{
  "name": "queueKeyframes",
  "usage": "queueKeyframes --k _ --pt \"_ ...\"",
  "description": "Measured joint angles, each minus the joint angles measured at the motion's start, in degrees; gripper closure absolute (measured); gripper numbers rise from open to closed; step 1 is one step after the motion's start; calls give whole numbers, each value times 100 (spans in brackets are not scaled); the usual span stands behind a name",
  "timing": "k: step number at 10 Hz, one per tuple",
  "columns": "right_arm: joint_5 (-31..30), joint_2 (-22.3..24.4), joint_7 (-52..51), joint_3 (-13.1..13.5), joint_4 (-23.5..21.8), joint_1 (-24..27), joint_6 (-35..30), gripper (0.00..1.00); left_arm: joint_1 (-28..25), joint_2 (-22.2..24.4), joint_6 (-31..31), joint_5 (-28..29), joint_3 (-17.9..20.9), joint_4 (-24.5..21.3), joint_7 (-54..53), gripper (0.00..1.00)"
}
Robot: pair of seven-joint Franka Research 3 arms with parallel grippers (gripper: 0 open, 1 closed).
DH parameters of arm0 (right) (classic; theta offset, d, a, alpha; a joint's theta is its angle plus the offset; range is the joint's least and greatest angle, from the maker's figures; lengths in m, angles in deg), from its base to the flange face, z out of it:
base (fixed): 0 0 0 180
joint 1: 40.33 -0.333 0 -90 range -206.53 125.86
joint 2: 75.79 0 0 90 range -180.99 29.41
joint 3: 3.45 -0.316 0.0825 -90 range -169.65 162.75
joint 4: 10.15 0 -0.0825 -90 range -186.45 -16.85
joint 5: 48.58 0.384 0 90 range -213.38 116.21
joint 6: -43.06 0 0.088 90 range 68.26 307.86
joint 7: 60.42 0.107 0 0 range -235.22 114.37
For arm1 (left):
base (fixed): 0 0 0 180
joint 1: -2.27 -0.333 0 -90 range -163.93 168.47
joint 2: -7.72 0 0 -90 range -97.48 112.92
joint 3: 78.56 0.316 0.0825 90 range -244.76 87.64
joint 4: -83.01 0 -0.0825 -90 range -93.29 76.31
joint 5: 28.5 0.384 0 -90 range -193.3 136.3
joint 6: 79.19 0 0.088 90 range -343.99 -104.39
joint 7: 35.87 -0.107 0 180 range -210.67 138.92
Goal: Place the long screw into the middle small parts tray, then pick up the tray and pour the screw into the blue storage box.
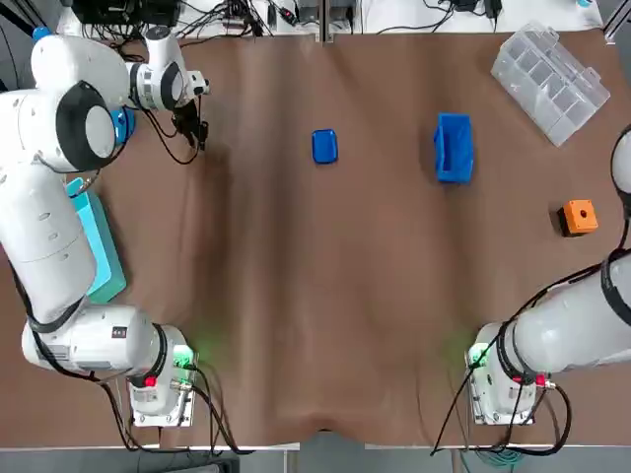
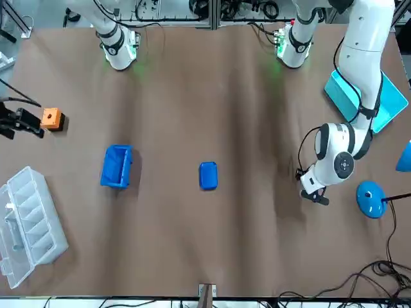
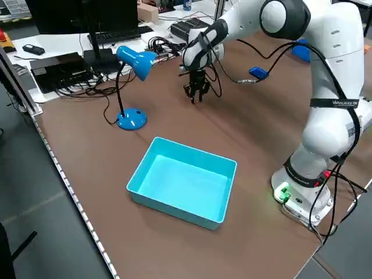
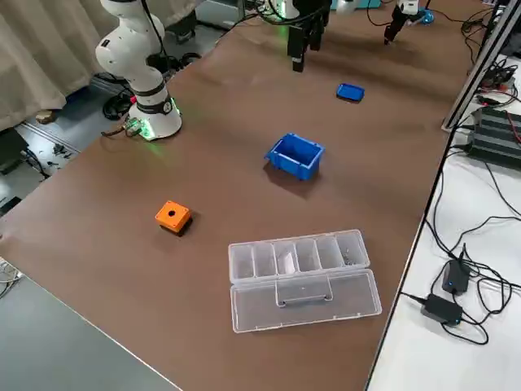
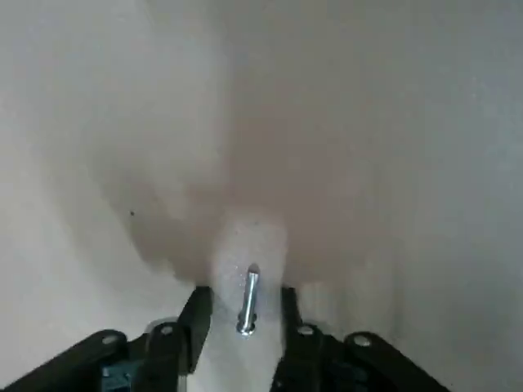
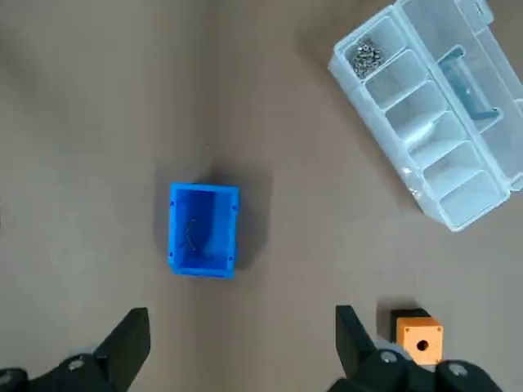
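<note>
A long silver screw [image 5: 248, 300] lies on the brown table between the fingers of my left gripper [image 5: 243, 314], which is open, with a gap on each side of the screw. That gripper [image 1: 197, 133] is down at the table's far left. The small blue tray [image 1: 324, 146] rests at the far middle. To its right stands the blue storage box [image 1: 454, 148], which the right wrist view shows from above [image 6: 203, 230]. My right gripper [image 6: 241, 359] hangs open and high above the right side of the table, holding nothing.
A clear compartment organizer [image 1: 550, 82] lies open at the far right corner. An orange block [image 1: 579, 217] sits near the right edge. A teal bin [image 3: 183, 186] and a blue desk lamp [image 3: 131, 87] stand at the left side.
</note>
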Motion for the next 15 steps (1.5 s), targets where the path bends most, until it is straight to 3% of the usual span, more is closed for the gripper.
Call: queueKeyframes --k 5,10,15 --pt "-3 0 -3 -4 1 58 22 0 0 5 -3 0 1 0 -18 94" --pt "-3 22 -6 -16 4 113 -136 0 21 307 69 -11 -86 32 116 94" --pt "7 22 -95 -78 3 218 -162 0 225 607 179 -16 -1123 274 1966 94"
